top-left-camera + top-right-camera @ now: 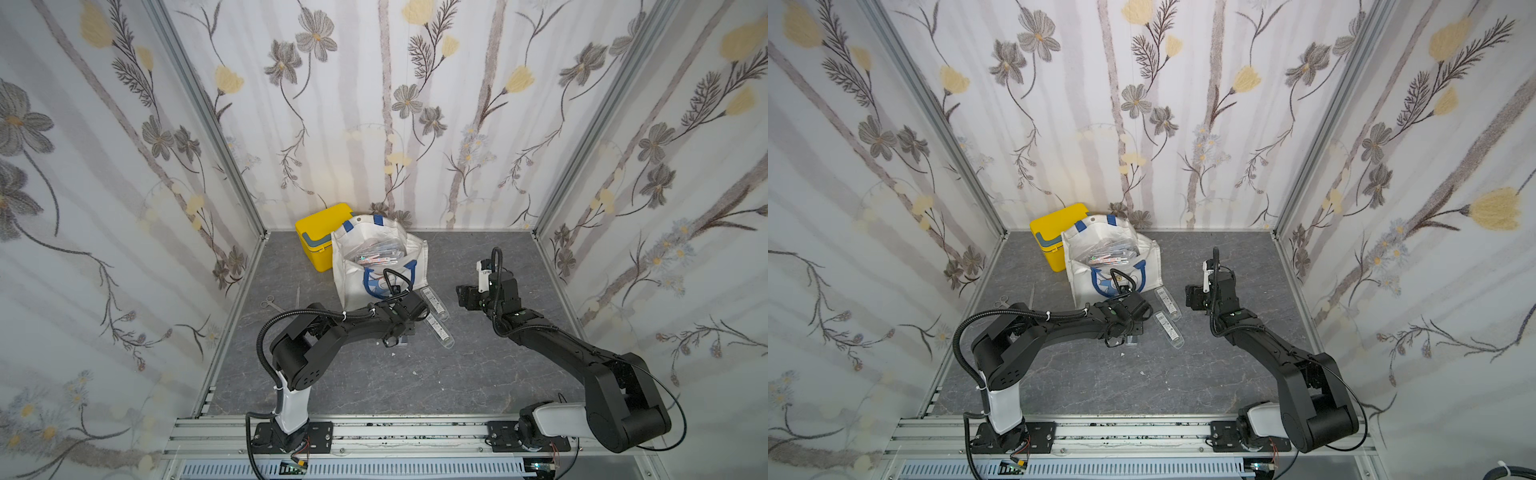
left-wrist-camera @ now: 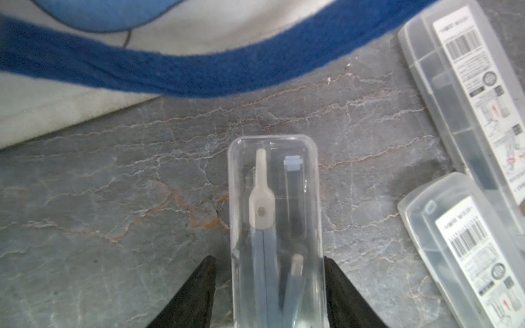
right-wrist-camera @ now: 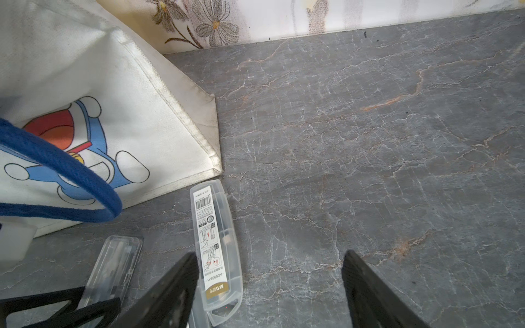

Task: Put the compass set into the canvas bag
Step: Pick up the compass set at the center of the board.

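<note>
The compass set (image 2: 272,227), a clear case with a grey compass inside, lies on the grey table just in front of the canvas bag (image 1: 349,270) (image 1: 1079,274). My left gripper (image 2: 268,261) (image 1: 400,337) straddles the case. One finger (image 2: 338,284) touches its edge, while the other finger (image 2: 199,286) stands a narrow gap away. The white bag (image 3: 113,85) stands open-topped, with its blue handle (image 2: 227,73) drooping at the front. My right gripper (image 3: 270,255) (image 1: 464,296) is open over bare table, right of the bag.
Two more clear cases with barcode labels (image 1: 434,300) (image 1: 440,330) lie between the arms; one (image 3: 216,250) is beside my right gripper's finger. Clear packets (image 1: 378,253) fill the bag. A yellow box (image 1: 320,237) stands behind it. Scissors (image 1: 270,302) lie to the left.
</note>
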Motion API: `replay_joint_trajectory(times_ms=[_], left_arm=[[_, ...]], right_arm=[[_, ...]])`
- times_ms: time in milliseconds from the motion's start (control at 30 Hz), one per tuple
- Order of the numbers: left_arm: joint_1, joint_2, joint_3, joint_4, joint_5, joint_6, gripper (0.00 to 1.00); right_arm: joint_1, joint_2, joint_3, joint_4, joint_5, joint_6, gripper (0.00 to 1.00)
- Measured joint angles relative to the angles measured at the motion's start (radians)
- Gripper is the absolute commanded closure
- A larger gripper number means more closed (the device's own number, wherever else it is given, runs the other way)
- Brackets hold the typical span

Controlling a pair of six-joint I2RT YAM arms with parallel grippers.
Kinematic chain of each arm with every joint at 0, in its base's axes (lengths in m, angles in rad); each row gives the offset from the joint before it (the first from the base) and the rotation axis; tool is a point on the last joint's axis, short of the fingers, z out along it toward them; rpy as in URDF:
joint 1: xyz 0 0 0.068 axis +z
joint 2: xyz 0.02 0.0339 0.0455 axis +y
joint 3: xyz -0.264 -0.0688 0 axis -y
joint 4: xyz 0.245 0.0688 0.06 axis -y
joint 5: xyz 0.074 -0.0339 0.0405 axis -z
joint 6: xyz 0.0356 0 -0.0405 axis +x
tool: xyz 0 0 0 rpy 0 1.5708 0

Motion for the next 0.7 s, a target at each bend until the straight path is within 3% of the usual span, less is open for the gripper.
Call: replay_joint_trajectory(times_ms=[333,700], left_arm=[[-0.007,0.004,-0.013,0.050,-0.012,0.026,0.59],[-0.033,-0.024,-0.046,0.084,0.011,0.075,0.60]], right_arm=[[0.000,-0.019,0.000,0.000,0.007,-0.001,0.21],[0.001,-0.028,-0.003,0.000,0.007,-0.009,0.20]])
